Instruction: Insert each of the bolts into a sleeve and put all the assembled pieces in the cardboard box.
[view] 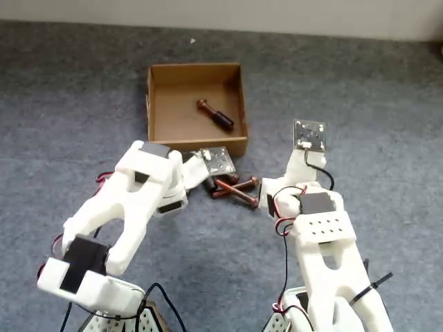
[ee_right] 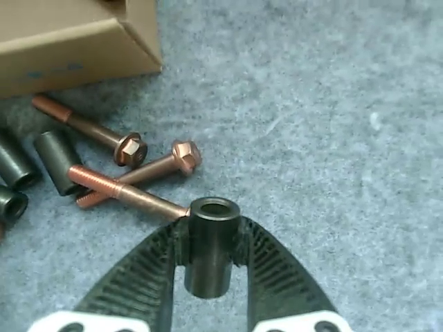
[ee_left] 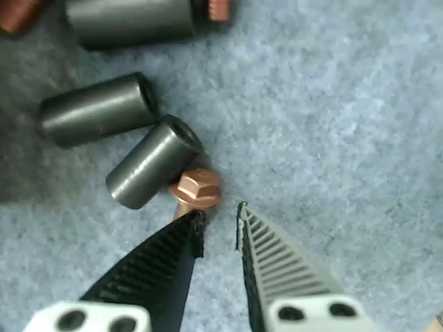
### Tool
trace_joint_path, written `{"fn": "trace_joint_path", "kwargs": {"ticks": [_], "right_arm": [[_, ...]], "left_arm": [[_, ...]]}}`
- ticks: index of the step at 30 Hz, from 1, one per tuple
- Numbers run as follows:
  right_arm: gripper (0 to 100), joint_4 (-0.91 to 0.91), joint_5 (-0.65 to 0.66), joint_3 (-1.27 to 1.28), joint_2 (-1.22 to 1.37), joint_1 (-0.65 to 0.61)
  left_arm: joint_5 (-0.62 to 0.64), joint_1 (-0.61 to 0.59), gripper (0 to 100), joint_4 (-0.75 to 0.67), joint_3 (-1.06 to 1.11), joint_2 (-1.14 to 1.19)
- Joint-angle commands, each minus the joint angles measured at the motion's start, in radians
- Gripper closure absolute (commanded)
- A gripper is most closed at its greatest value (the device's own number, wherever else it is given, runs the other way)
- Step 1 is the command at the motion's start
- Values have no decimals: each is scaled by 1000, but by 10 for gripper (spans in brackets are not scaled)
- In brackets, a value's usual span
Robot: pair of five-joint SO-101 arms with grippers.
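My right gripper (ee_right: 212,229) is shut on a dark sleeve (ee_right: 210,259), held with its bore facing the camera just above the carpet. Three copper bolts (ee_right: 149,169) lie crossed right beyond it, seen from above as a pile of bolts (view: 235,188) below the box. My left gripper (ee_left: 220,220) is narrowly open with nothing between its tips. A bolt's hex head (ee_left: 197,188) lies just past the black finger (ee_left: 173,252), which covers its shaft. A loose sleeve (ee_left: 152,160) touches that head. The cardboard box (view: 196,67) holds one assembled piece (view: 214,115).
More loose sleeves (ee_left: 97,109) lie beyond the left gripper, and several sleeves (ee_right: 59,160) lie near the box corner (ee_right: 131,41). Grey carpet (view: 374,90) spreads open to the right of the box. Both arms stand close together around the bolt pile.
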Motion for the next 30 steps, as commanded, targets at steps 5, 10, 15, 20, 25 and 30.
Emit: {"fn": "trace_joint_path", "kwargs": {"ticks": [5,10,15,20,25,30], "right_arm": [[994,-16,9,10,-35,8],[994,-18,11,13,-35,8],[994,-19,12,13,-35,8],[994,-19,12,13,-33,7],[994,-19,12,16,-33,7],[994,-19,12,16,-33,7]], "left_arm": [[-6,-12,889,-5,-116,102],[-5,-31,888,8,-113,-2],[-5,-73,880,34,-116,-117],[-6,-77,843,31,-117,-64],[-6,-74,842,-60,-124,87],[58,-81,843,-107,-151,159]]}}
